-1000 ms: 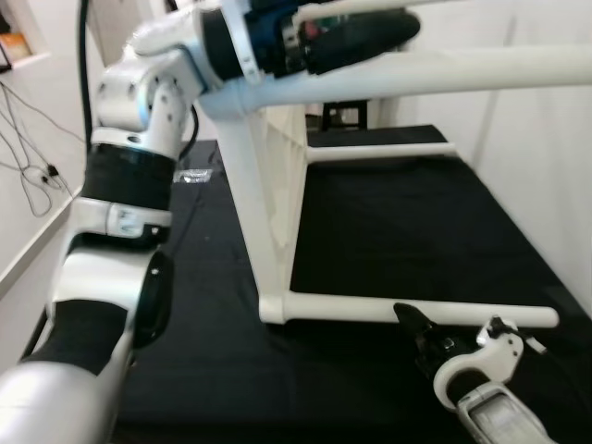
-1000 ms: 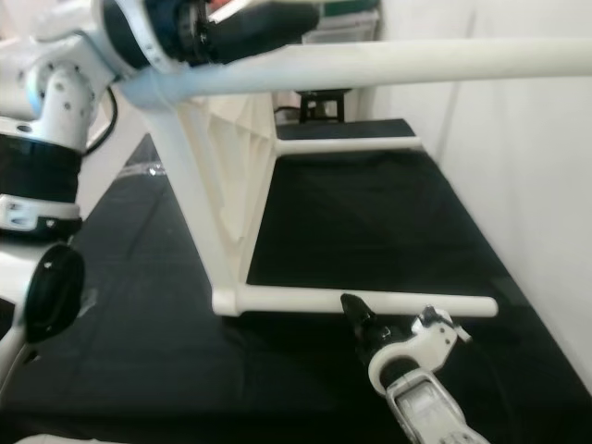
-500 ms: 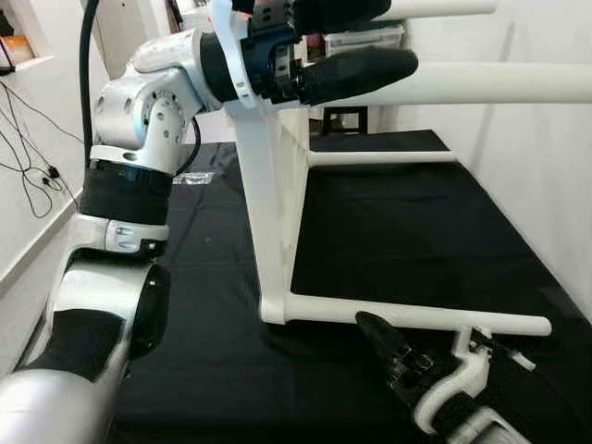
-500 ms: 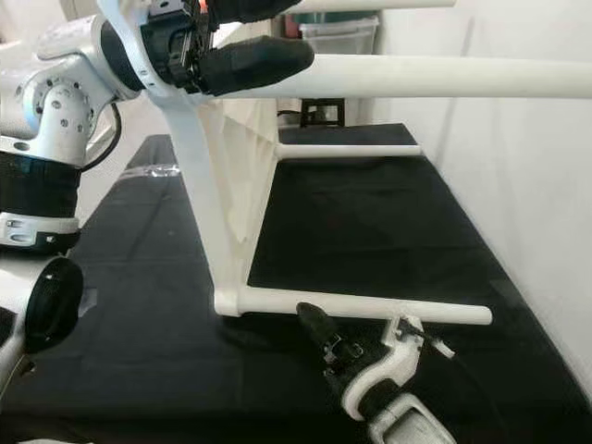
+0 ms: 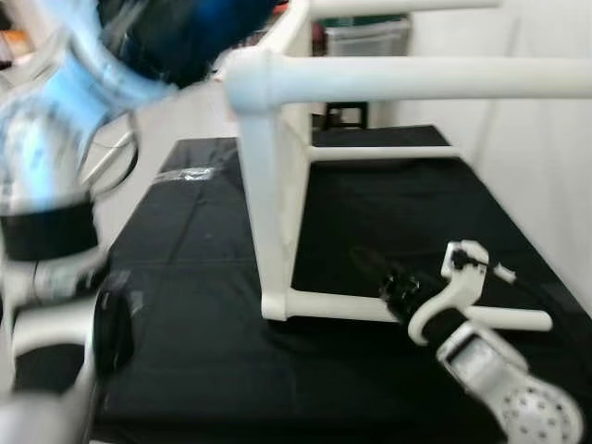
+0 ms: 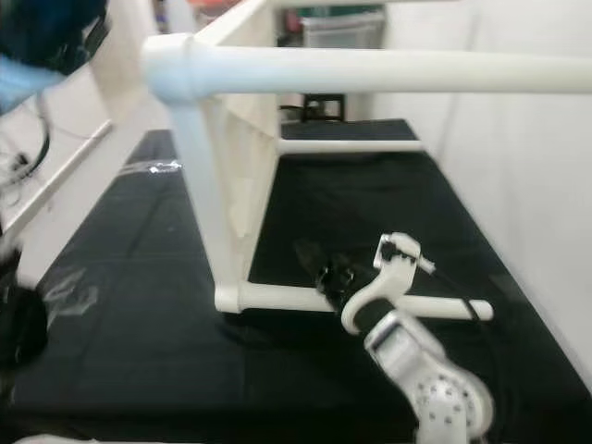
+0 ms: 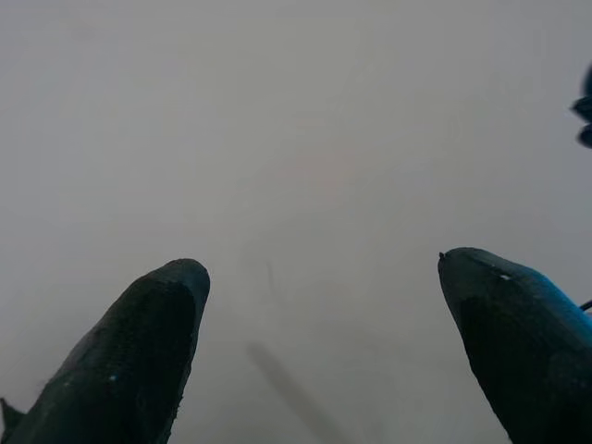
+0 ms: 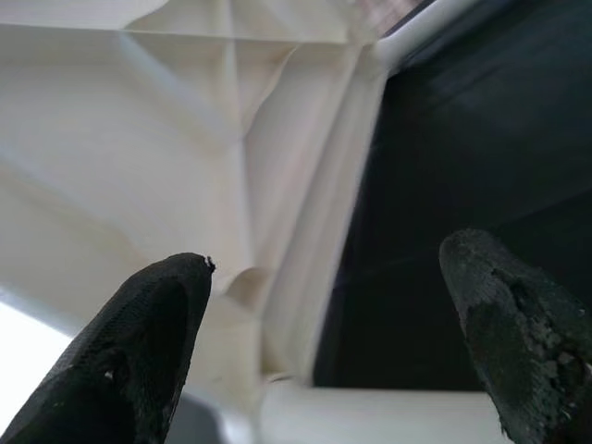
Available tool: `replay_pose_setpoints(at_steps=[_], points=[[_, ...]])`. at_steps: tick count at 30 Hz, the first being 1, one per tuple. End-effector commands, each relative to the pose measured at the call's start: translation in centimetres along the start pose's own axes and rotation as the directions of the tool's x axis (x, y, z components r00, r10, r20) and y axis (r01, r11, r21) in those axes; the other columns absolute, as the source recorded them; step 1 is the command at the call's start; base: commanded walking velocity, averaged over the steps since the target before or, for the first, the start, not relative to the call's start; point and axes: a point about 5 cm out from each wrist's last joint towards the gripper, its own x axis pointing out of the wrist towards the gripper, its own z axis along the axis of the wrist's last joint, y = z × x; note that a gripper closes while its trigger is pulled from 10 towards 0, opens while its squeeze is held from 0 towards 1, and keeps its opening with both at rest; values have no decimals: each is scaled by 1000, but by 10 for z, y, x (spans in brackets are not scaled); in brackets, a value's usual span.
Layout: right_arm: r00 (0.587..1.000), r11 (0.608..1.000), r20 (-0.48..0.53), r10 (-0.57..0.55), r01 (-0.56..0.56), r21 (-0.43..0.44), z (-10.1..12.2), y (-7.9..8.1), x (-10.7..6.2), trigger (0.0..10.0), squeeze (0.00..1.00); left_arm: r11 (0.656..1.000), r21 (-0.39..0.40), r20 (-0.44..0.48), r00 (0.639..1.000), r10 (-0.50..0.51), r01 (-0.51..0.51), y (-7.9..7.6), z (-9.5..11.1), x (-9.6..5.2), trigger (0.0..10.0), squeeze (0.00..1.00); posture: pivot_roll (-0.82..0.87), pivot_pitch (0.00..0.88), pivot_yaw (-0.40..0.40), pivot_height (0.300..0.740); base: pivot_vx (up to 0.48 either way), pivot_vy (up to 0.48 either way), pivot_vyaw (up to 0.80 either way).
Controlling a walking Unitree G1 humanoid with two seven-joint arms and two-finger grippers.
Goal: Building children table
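— Your left tool (image 7: 319, 361) is swinging off the white table frame's (image 5: 277, 185) top bar, blurring, fingers spread.
— And the right tool (image 5: 375, 273)?
— It's rising over the lower rail, fingers apart; the frame is lying sideways on your black desk (image 5: 185, 259).

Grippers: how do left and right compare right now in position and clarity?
The left gripper is raised beside the table's upper corner and blurred; the right gripper sits low over the black surface, blurred too, reaching across the table's bottom leg. The left faces a blank wall; the right faces the white table underside. Both have jaws open, holding nothing.
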Motion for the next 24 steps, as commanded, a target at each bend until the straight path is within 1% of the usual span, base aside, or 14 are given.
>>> replay_pose_setpoints(at_steps=[1,2,3,6,7,11,12,14,16,19,20,21,23,24], points=[[1000,1000,-1,-21,21,-11,-1,-1,3,10000,0,999,-14,-22,999,-41,41,-7,-1,3,10000,0,-25,0,23,740,0,0,0],[993,989,35,-110,113,-95,7,-10,9,10000,0,995,-68,-92,994,63,-69,-11,-35,-14,10000,0,-20,0,27,740,0,0,0],[993,989,35,-110,113,-95,7,-10,9,10000,0,995,-68,-92,994,63,-69,-11,-35,-14,10000,0,-20,0,27,740,0,0,0],[953,928,174,-250,286,-236,37,-25,14,10000,0,902,-115,-263,888,376,-416,-25,-112,-49,10000,0,-18,0,27,740,0,0,0],[953,928,174,-250,286,-236,37,-25,14,10000,0,902,-115,-263,888,376,-416,-25,-112,-49,10000,0,-18,0,27,740,0,0,0],[952,912,202,-230,284,-297,46,-25,15,10000,0,844,-111,-316,824,471,-525,-30,-136,-55,9608,0,-17,0,23,740,0,0,0],[953,892,213,-216,281,-353,50,-25,15,10000,0,815,-107,-359,787,502,-569,-35,-151,-58,0,0,-22,0,19,740,0,0,0],[953,892,213,-216,281,-353,50,-25,15,10000,0,815,-107,-359,787,502,-569,-35,-151,-58,0,0,-22,0,19,740,0,0,0],[954,847,227,-196,281,-451,57,-24,16,10000,0,765,-82,-423,717,554,-639,-41,-175,-61,0,0,-26,0,17,740,0,0,0],[953,823,235,-189,284,-491,59,-24,16,10000,0,742,-66,-445,685,577,-667,-45,-184,-62,0,0,-26,0,17,740,0,0,0],[950,796,250,-188,296,-528,63,-24,16,10000,0,705,-54,-454,646,613,-707,-45,-193,-63,0,0,-31,0,17,740,0,0,0],[950,796,250,-188,296,-528,63,-24,16,10000,0,705,-54,-454,646,613,-707,-45,-193,-63,0,0,-31,0,17,740,0,0,0],[939,748,285,-190,327,-578,70,-24,15,10000,0,641,-12,-471,570,673,-767,-45,-209,-63,0,0,-38,0,20,740,0,0,0],[939,748,285,-190,327,-578,70,-24,15,10000,0,641,-12,-471,570,673,-767,-45,-209,-63,0,0,-38,0,20,740,0,0,0]])
